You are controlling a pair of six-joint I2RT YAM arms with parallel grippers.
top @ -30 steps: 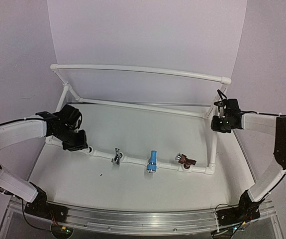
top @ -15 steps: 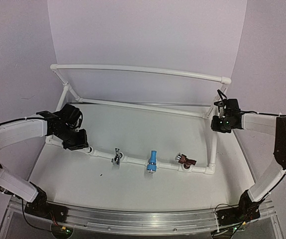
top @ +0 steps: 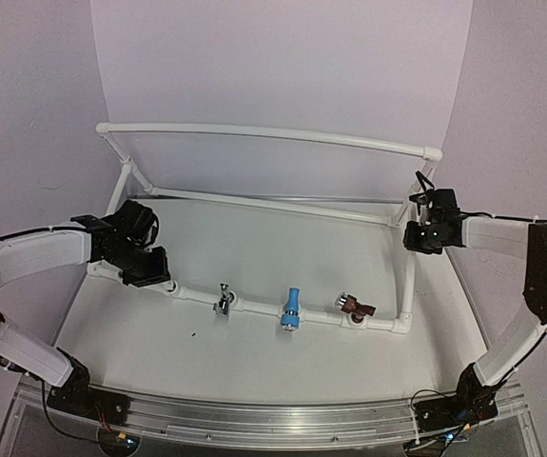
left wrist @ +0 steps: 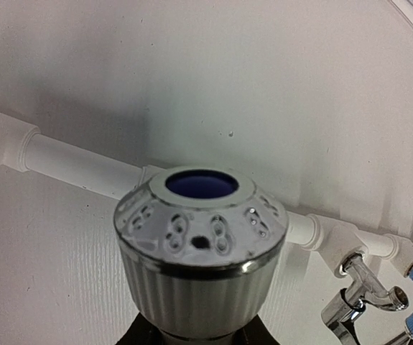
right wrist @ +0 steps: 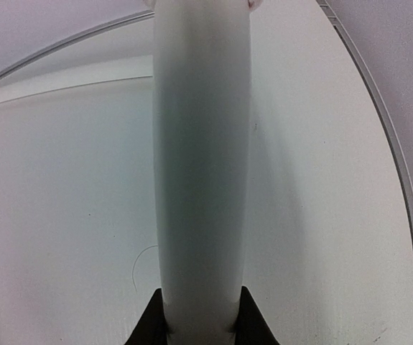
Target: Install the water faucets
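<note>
The left gripper [top: 149,271] hangs low over the left end of the front rail [top: 257,306] of the white PVC pipe frame [top: 273,133], toward the table's [top: 254,248] left edge. Its jaws are partly closed around the ribbed body of the white plastic faucet [left wrist: 200,266]. In the left wrist view the faucet stands upright between them, with a ring of small holes and a dark blue round opening in its top face. It sits right in front of the rail at a tee fitting [left wrist: 149,172]. Whether its threaded end is in that socket cannot be told, since the faucet's own body hides it.

Three more sockets along the front rail each hold a faucet. The chrome faucet [top: 224,298] is nearest the left gripper, the light blue faucet [top: 292,308] is about midway along, and the reddish-brown faucet [top: 354,307] is near the rail's right corner.

The right gripper [top: 425,233] is at the table's right edge, well apart from the faucets. It is nearly closed, with its fingers [right wrist: 151,320] clamped on either side of the frame's right side pipe [right wrist: 202,144], which runs straight up the right wrist view.
</note>
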